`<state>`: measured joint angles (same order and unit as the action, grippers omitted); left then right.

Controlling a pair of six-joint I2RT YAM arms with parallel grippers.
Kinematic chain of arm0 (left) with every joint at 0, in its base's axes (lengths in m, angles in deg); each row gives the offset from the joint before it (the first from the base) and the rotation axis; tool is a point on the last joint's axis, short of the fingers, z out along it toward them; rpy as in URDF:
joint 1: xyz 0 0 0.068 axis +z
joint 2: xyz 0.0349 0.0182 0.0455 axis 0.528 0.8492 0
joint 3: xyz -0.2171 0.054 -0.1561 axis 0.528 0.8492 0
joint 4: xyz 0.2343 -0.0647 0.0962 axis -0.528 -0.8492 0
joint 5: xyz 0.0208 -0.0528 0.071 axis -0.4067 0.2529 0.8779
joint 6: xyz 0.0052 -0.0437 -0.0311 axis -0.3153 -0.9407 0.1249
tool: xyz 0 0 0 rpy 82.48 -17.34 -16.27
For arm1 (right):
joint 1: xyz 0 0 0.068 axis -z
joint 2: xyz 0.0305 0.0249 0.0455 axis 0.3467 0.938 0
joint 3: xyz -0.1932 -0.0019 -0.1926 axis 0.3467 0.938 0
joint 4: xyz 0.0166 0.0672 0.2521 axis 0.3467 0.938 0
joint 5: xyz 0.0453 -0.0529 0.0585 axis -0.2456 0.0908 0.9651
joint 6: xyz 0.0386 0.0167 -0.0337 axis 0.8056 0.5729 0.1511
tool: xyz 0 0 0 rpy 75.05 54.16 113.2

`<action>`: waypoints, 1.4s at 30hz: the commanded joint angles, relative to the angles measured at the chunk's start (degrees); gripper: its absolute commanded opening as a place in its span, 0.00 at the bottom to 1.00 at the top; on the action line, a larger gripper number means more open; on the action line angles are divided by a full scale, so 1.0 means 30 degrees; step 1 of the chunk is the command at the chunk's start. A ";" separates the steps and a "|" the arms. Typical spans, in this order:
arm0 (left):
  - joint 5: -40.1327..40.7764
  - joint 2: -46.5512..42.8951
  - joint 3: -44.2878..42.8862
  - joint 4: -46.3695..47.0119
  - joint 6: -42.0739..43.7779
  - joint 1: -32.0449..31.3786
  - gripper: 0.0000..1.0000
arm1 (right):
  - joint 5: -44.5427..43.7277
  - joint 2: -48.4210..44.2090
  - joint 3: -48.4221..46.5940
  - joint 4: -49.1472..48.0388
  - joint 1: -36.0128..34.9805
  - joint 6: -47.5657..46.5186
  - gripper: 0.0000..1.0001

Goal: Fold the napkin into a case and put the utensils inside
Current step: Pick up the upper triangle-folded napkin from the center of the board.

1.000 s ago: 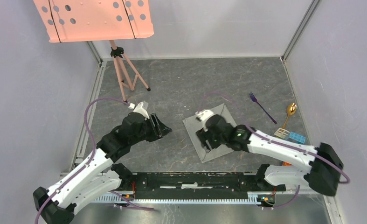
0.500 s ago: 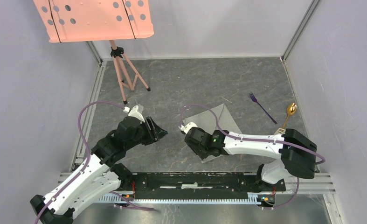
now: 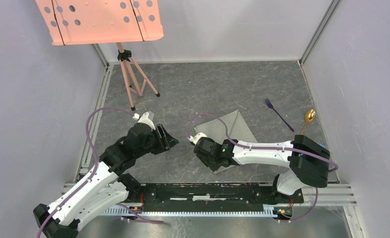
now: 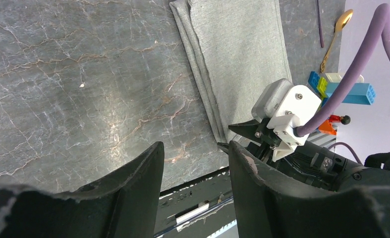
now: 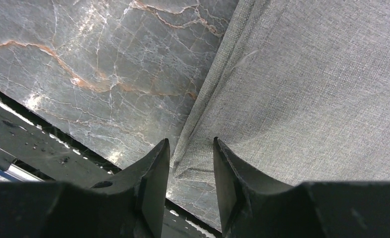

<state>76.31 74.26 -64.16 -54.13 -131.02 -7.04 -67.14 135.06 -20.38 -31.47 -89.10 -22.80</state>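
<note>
you are working on a dark marbled counter (image 3: 193, 84) walled by pale panels, with a salmon perforated panel (image 3: 98, 20) standing on its tripod far to the left of the napkin. the napkin (image 3: 240, 128) is lying flat near the middle of the counter. it is already folded: stacked layers are showing along its left edge in the left wrist view. it is looking like a broad folded panel rather than a narrow case, so i judge the folding as partly done.

the right pincer (image 5: 191, 141) is sitting low at the napkin's near left corner, its jaws standing apart and straddling the folded edge. the cloth under them is lying flat, not pinched. the left pincer (image 4: 194, 146) is hovering over bare counter to the left of the napkin, jaws apart and carrying nothing.

the fork (image 3: 277, 113) and the spoon (image 3: 307, 119) are lying to the right of the napkin, well apart from it. some toy blocks (image 4: 354, 91) are sitting beside the spoon's handle. loading the utensils is not yet begun.
</note>
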 commanded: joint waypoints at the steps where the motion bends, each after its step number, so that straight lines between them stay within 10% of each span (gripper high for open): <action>1: 0.0194 0.0243 -0.0078 0.0415 0.0543 0.0113 0.58 | 0.0256 0.0274 -0.0411 -0.0701 -0.0139 -0.0107 0.45; 19: 0.0486 0.0019 -0.0350 -0.0104 0.0723 0.0135 0.59 | -0.0463 0.1647 0.0776 -0.1160 -0.0125 -0.0434 0.46; 29: 0.0036 0.1011 0.0519 0.0726 -0.0721 0.0589 0.72 | -0.3852 0.1185 0.1194 -0.1379 -0.0945 -0.0729 0.00; 32: -0.0913 0.2405 0.0879 0.1520 -0.2472 0.1393 0.77 | -0.4251 0.0141 0.1444 -0.1926 -0.1026 -0.0894 0.00; 42: -0.5819 1.0261 0.2162 1.2670 -0.8000 0.2118 0.85 | -0.2559 -0.3083 0.3250 -0.4648 -0.1026 -0.0962 0.00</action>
<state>65.58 96.99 -57.93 -35.26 -145.05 -0.01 -75.53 129.09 -12.12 -40.76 -92.19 -25.60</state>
